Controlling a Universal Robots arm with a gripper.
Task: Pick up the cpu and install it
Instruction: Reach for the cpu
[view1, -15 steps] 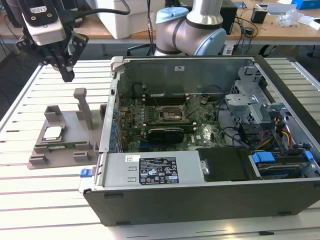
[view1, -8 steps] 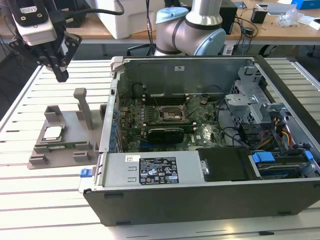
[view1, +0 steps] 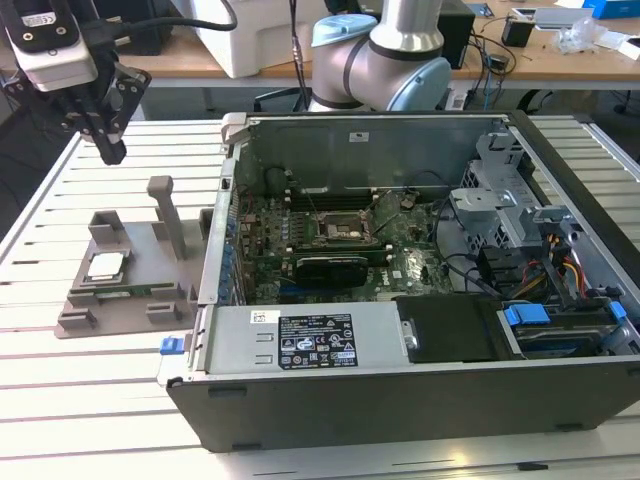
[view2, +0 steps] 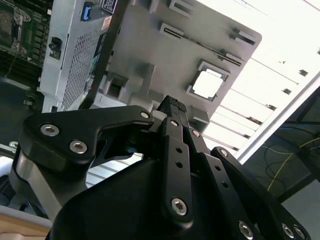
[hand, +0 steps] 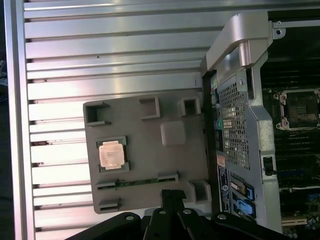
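The cpu (view1: 105, 266), a small silvery square chip, lies flat in a pocket of the grey holder (view1: 150, 255) on the exterior view's left, beside the open computer case. Both wrist views show the cpu (view2: 207, 84) (hand: 111, 153) in that pocket too. My gripper (view1: 112, 150) hangs well above the slatted table, behind the holder and apart from the chip. Its black fingers (view2: 174, 104) are shut together with nothing between them, and their tips (hand: 172, 194) point down near the holder's edge. The black motherboard socket (view1: 345, 228) with its metal frame sits inside the case.
A thin green memory stick (view1: 135, 292) lies in a slot of the holder. A grey post (view1: 168, 215) rises from the holder. The case's side wall (view1: 215, 230) stands between the holder and the motherboard. Cables and drive bays (view1: 540, 260) crowd the case's far side.
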